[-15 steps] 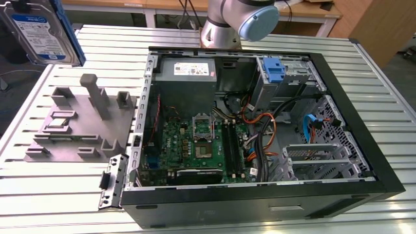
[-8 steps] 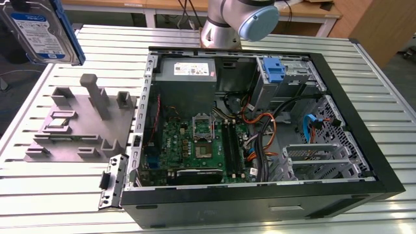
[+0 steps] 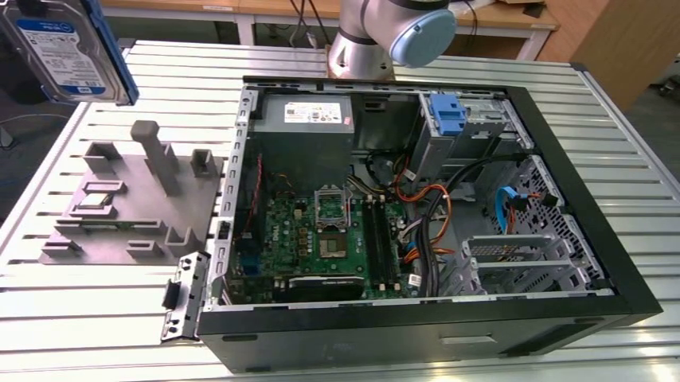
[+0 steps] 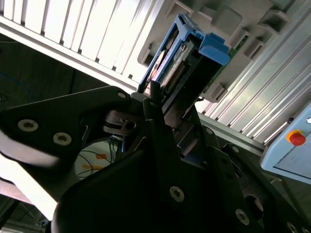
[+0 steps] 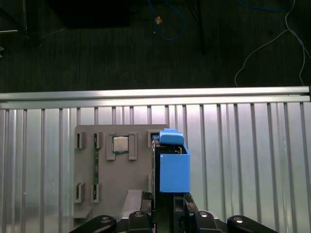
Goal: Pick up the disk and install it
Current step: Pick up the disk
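Observation:
The disk (image 3: 64, 48), a silver-grey drive with a white-and-blue label in a blue carrier, hangs high above the table at the exterior view's left, over the grey fixture plate (image 3: 127, 207). In both wrist views my gripper (image 5: 167, 201) (image 4: 163, 104) is shut on the disk's lower end. The blue carrier (image 5: 172, 167) (image 4: 194, 53) sticks out beyond the black fingers (image 4: 154, 114). The disk stands on edge, well apart from the open computer case (image 3: 425, 207).
The case lies open on the slatted metal table (image 3: 627, 143), with motherboard (image 3: 318, 239), cables, a grey power supply (image 3: 306, 111) and a blue bracket (image 3: 451, 115) in a bay. The fixture plate (image 5: 116, 165) carries upright posts and a small chip (image 5: 121, 144). The arm's base (image 3: 372, 40) stands behind the case.

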You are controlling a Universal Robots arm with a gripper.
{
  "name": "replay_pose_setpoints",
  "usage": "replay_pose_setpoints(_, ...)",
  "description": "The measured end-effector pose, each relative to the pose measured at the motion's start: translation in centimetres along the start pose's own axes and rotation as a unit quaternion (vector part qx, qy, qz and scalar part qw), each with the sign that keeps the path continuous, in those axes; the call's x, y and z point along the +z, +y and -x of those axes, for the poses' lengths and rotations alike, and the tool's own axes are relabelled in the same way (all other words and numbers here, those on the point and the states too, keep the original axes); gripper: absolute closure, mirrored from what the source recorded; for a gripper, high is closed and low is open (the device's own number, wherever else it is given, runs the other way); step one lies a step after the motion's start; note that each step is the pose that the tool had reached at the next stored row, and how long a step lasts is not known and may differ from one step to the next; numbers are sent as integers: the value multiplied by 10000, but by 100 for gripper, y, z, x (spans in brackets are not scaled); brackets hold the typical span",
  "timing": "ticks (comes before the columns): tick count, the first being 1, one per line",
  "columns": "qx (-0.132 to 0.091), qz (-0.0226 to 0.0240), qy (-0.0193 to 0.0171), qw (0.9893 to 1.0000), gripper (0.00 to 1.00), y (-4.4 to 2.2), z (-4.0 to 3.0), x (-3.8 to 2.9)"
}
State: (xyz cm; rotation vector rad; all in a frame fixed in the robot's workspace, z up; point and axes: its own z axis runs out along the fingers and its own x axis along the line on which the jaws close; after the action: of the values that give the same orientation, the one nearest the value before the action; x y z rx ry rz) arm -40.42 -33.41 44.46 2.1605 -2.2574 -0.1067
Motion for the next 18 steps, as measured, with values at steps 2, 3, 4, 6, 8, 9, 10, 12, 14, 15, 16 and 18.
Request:
replay_pose_setpoints(2,0,0,0,10000,65,1,0,-11)
replay_pose_setpoints(3,0,0,0,10000,65,1,1,-18)
replay_pose_setpoints(4,0,0,0,10000,65,1,1,-25)
replay_pose_setpoints(6,0,0,0,10000,65,3,2,-41)
replay_pose_setpoints(8,0,0,0,10000,65,4,2,-60)
replay_pose_setpoints(9,0,0,0,10000,65,4,3,-69)
replay_pose_setpoints(10,0,0,0,10000,65,5,3,-80)
replay_pose_setpoints(12,0,0,0,10000,65,6,4,-104)
replay_pose_setpoints(14,0,0,0,10000,65,8,4,-125)
replay_pose_setpoints(15,0,0,0,10000,65,8,5,-135)
replay_pose_setpoints(16,0,0,0,10000,65,9,5,-144)
replay_pose_setpoints(18,0,0,0,10000,65,9,6,-152)
